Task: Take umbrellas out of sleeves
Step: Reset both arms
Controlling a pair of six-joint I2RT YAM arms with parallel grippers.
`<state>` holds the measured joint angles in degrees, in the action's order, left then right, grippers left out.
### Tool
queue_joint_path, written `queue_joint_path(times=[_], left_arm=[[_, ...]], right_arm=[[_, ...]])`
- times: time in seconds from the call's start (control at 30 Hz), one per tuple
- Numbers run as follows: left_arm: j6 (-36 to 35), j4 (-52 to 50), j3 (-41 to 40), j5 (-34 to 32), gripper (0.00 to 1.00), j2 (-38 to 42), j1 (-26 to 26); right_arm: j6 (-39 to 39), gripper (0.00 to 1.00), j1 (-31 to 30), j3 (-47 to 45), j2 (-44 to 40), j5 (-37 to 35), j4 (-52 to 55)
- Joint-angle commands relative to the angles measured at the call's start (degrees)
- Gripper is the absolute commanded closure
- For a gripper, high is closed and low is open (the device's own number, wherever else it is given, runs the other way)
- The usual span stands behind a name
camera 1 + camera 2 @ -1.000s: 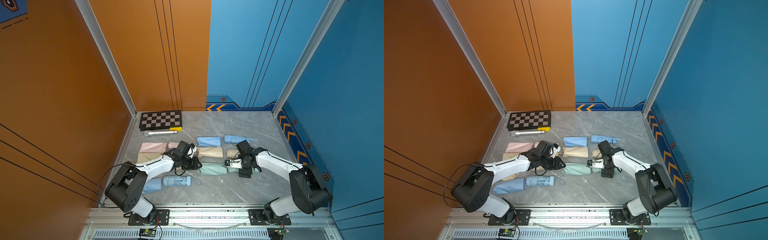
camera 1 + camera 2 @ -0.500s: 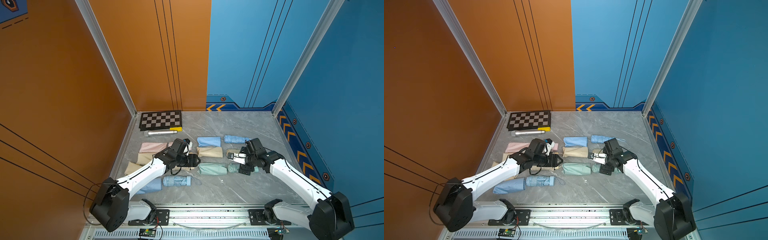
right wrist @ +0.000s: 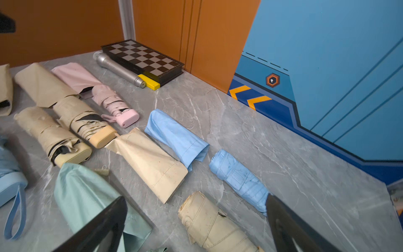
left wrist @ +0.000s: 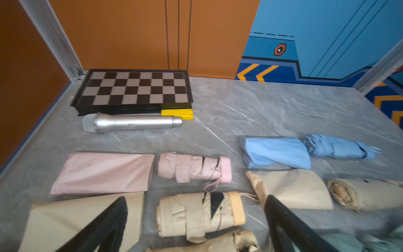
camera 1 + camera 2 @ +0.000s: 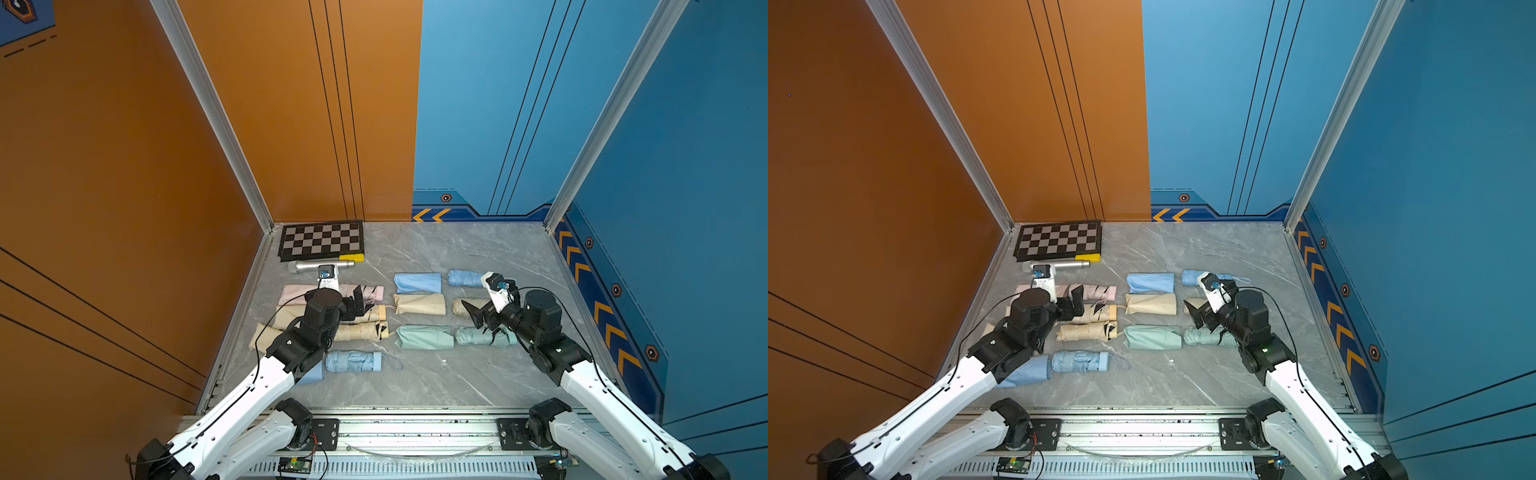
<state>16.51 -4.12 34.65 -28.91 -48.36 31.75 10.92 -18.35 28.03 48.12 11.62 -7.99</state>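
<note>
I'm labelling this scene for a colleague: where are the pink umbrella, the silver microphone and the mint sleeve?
pink umbrella (image 4: 189, 167), left wrist view, on its pleated middle.
silver microphone (image 4: 139, 123), left wrist view, on its barrel.
mint sleeve (image 5: 424, 337), in a top view, on the middle of the fabric.

My left arm (image 5: 305, 332) hides most of two cream sleeves (image 5: 261, 338) and a light blue sleeve (image 5: 314, 373), while mint fabric (image 4: 390, 239) is blurred and cropped at my left wrist.

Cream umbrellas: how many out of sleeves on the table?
3. Two lie side by side near the left gripper: the farther cream umbrella and the nearer cream umbrella. The right-side cream umbrella lies by the right gripper. Some table is blocked from view, so more may be hidden.
</note>
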Motion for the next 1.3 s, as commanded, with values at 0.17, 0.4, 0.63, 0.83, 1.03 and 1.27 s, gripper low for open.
queue_joint_path(times=[0.17, 0.4, 0.63, 0.83, 1.03, 1.27], left_arm=[[-16.7, 40.2, -17.8, -18.2, 0.02, -4.5, -5.9], [-24.9, 63.4, -20.7, -18.4, 0.02, -25.1, -10.5], [-26.9, 81.7, -21.7, -13.6, 0.02, -43.0, -14.6], [-23.5, 75.9, -21.4, -2.2, 0.02, -40.3, -19.1], [-16.6, 66.8, -17.9, 8.8, 0.02, -41.4, -27.1], [-17.0, 62.6, -15.2, 7.7, 0.02, -41.7, -26.3]], right_arm=[[-15.9, 0.0, 10.4, -8.3, 9.7, -24.3, -19.9], [-11.4, 0.0, 11.8, -10.9, 29.2, -25.7, -41.7], [-11.8, 0.0, 13.5, -10.9, 39.2, -23.3, -50.4], [-11.6, 0.0, 14.1, -8.8, 40.6, -21.1, -48.4], [-14.1, 0.0, 15.1, -7.3, 40.5, -24.0, -45.4], [-14.1, 0.0, 15.1, -7.2, 40.5, -24.0, -45.1]])
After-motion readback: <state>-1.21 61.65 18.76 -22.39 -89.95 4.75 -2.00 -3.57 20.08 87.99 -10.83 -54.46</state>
